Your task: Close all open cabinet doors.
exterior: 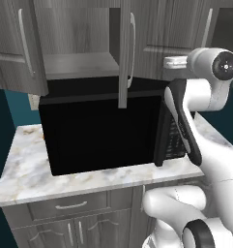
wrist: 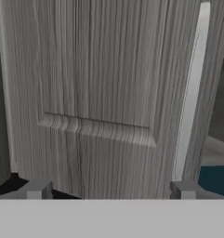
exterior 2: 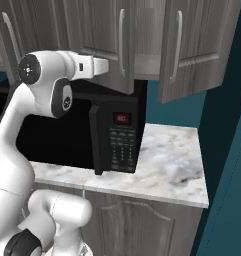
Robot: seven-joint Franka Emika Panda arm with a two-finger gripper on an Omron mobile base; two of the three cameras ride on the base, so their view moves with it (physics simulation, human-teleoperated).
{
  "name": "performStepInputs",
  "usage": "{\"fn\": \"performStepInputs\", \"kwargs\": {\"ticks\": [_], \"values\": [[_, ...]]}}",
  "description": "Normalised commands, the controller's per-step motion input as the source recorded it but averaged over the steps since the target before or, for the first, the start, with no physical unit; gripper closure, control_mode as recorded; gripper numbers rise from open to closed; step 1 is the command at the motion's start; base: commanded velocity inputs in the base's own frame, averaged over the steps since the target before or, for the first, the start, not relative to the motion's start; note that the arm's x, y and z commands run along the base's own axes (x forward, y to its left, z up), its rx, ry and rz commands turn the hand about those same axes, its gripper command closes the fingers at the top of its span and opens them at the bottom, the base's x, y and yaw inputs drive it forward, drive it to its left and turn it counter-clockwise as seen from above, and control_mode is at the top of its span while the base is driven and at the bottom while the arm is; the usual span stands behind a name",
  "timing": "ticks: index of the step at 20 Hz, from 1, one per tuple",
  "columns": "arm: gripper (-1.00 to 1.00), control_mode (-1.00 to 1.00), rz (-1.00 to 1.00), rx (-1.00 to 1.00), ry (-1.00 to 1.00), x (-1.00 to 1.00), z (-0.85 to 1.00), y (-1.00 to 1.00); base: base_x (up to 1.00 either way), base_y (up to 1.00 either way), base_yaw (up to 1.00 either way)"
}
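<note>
- Looking from the left base camera, three cabinet doors above the microwave [exterior: 103,131] hang open: the left door [exterior: 16,46] swung out to the left, the middle door [exterior: 125,53] standing edge-on toward the camera, its long axis upright, with the bare shelf [exterior: 79,65] showing between them, and a third door just right of the middle one. The arm's wrist reaches up just to the right of the middle door. The microwave sits on the marble bench [exterior: 21,169].
- From the right base camera, the wrist points at the middle door [exterior 2: 117,40] from its left, level with its lower part. A further door [exterior 2: 192,45] at the right end also stands swung out, well apart from the arm.
- Through the hand camera, the hand [wrist: 111,190] is spread wide and holds nothing. The middle door's panelled face [wrist: 99,93] lies straight ahead and close, its silver handle [wrist: 192,93] running upright on the right. Nothing stands between the fingertips [wrist: 36,189] and the panel, so I judge a push straight forward would swing it shut.
</note>
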Motion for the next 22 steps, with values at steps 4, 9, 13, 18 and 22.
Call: {"fn": "performStepInputs", "kwargs": {"ticks": [4, 9, 13, 18, 22], "values": [[-1.00, -1.00, 0.00, 0.00, -0.04, 0.29, 0.00, -0.05, 0.00, 0.00, 0.00], [-1.00, -1.00, 0.00, 0.00, -0.01, 0.39, 0.00, -0.02, 0.00, 0.00, 0.00], [-1.00, -1.00, 0.00, 0.00, 0.00, 0.44, 0.00, -0.01, 0.00, 0.00, 0.00], [-1.00, -1.00, 0.00, 0.00, 0.00, 0.45, 0.00, -0.09, 0.00, 0.00, 0.00], [-1.00, -1.00, 0.00, 0.00, 0.00, 0.43, 0.00, -0.17, 0.00, 0.00, 0.00]]}}
